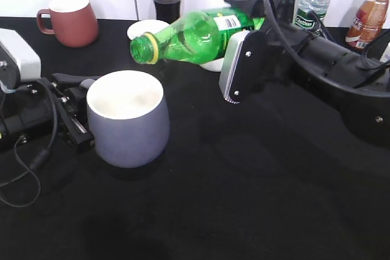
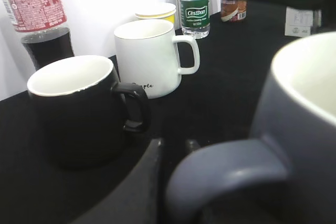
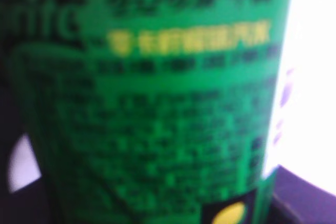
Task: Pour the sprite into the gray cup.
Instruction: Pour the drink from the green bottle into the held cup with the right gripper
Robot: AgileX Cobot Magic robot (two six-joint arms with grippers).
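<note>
- The sprite bottle (image 1: 195,36) is held by the right gripper (image 1: 244,47), jaws clamped on its labelled body, lying almost level in the air with the uncapped mouth just above and behind the gray cup (image 1: 128,120).
- The cup is seen against the black worktop (image 1: 244,199); its handle (image 2: 226,174) sits at the left gripper (image 1: 72,111), but whether those jaws are pinching it cannot be told.
- If the mouth is not brought over the white interior, liquid could be spilled behind the rim.
- A fast tilt could cause fizzing overflow.
- An unsteadied cup could be knocked aside by the bottle neck.
</note>
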